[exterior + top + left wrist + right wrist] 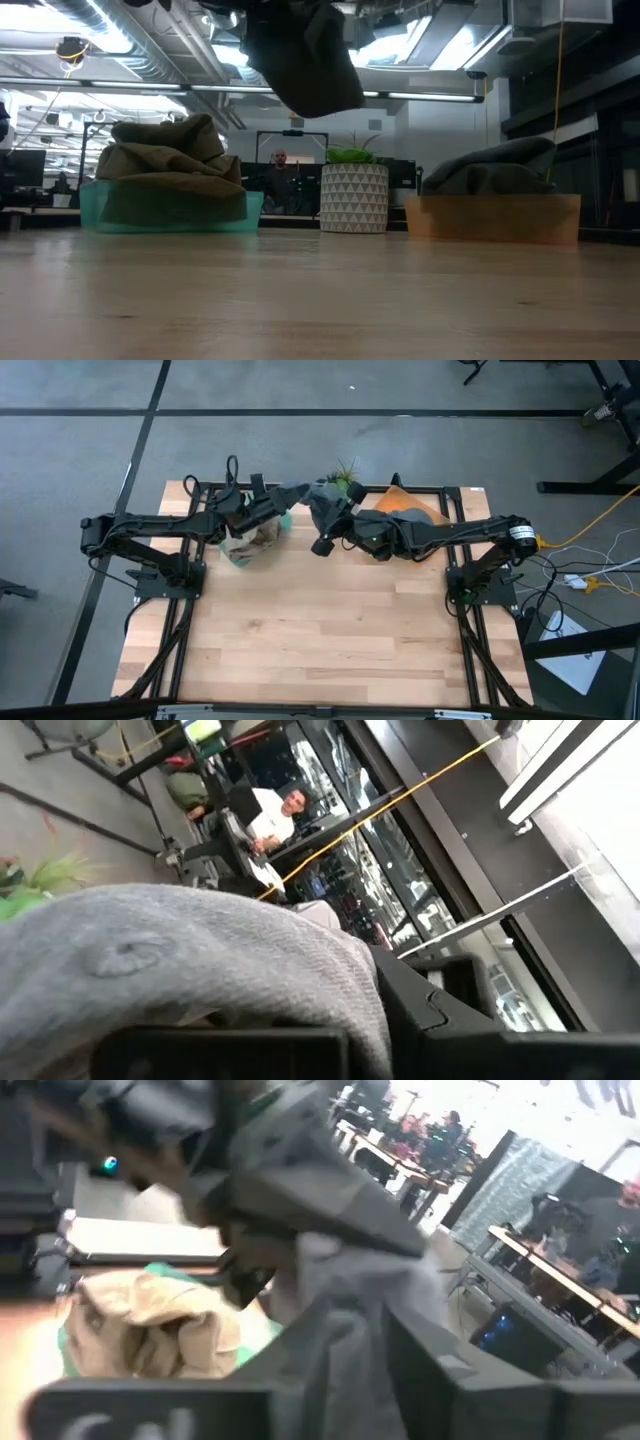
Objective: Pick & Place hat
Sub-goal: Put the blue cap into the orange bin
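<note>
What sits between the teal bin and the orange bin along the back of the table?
A potted plant in a white patterned pot stands between the teal bin and the orange bin, apart from both, clearest in the low view. The grey hat hangs above.

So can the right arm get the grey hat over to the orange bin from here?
Probably yes. The right gripper is at the grey hat, which hangs off the table, and the orange bin sits just behind that arm. However, the left gripper is shut on the hat too.
</note>
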`<state>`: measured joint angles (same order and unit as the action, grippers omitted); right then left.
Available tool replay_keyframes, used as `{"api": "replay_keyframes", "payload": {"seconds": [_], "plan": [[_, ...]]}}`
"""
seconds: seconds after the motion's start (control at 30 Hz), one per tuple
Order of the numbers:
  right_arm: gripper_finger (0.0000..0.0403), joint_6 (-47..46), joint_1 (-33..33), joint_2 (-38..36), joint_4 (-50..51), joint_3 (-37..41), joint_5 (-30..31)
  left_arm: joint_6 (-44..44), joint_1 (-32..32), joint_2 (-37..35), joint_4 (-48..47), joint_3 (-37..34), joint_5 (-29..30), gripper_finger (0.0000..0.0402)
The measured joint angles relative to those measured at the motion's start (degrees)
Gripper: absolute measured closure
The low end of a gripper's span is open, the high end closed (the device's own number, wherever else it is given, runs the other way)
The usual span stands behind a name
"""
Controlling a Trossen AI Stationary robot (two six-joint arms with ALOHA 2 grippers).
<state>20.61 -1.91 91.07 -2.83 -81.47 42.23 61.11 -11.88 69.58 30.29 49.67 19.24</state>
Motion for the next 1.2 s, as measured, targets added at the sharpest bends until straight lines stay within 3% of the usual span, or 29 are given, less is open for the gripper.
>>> {"api": "replay_keyframes", "payload": {"seconds": [0.37,0.47,0.6,0.73,0.87,1.03,1.2], "plan": [[0.0114,0.68,-0.94,0.04,-2.48,0.00,-0.33,0.39,0.00,-0.07,5.12,0.00,2.79,0.0387],[0.0085,1.40,0.38,0.75,-4.99,0.00,0.84,2.20,0.33,-0.07,5.96,0.00,2.81,0.0393],[0.0079,2.42,2.10,1.75,-6.96,0.00,1.39,4.81,1.07,-0.07,6.19,0.00,4.10,0.0391],[0.0096,2.40,2.62,2.16,-7.75,0.04,2.61,5.60,1.48,-0.07,6.26,0.00,3.65,0.0381],[0.0143,4.63,2.06,1.98,-10.29,0.04,4.82,4.83,1.73,-0.07,6.39,0.00,3.28,0.0387],[0.0238,8.52,0.61,1.95,-10.20,0.04,8.28,5.63,1.73,-0.07,6.11,0.00,2.66,0.0392],[0.0356,8.58,-0.68,1.95,-10.16,0.04,9.44,3.66,1.49,-0.07,5.89,0.00,0.33,0.0372]]}}
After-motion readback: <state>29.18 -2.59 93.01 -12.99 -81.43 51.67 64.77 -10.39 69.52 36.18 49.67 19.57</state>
